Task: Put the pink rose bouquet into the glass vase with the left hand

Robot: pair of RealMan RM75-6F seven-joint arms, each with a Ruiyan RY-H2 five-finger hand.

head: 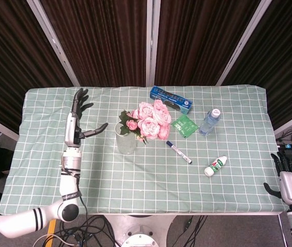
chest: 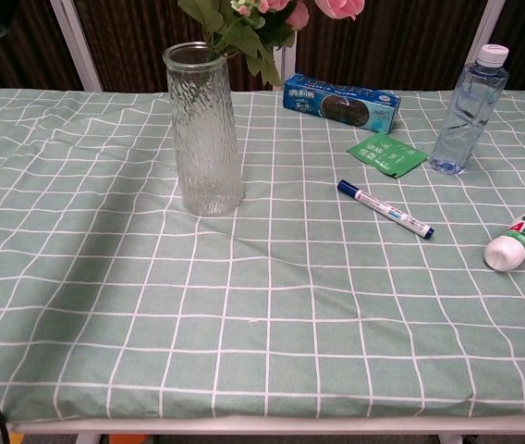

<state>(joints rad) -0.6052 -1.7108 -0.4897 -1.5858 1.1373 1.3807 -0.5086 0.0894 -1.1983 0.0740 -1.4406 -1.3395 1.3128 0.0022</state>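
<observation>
The pink rose bouquet stands in the ribbed glass vase, its blooms leaning to the right over the rim. In the chest view the vase is upright at the left, with green leaves and pink blooms showing above its mouth. My left hand is well left of the vase, fingers spread and holding nothing. At the lower right corner, off the table edge, my right hand hangs with its fingers apart and nothing in it.
A blue box lies at the back. A green packet and a water bottle sit right of the vase. A marker pen and a small white bottle lie toward the front right.
</observation>
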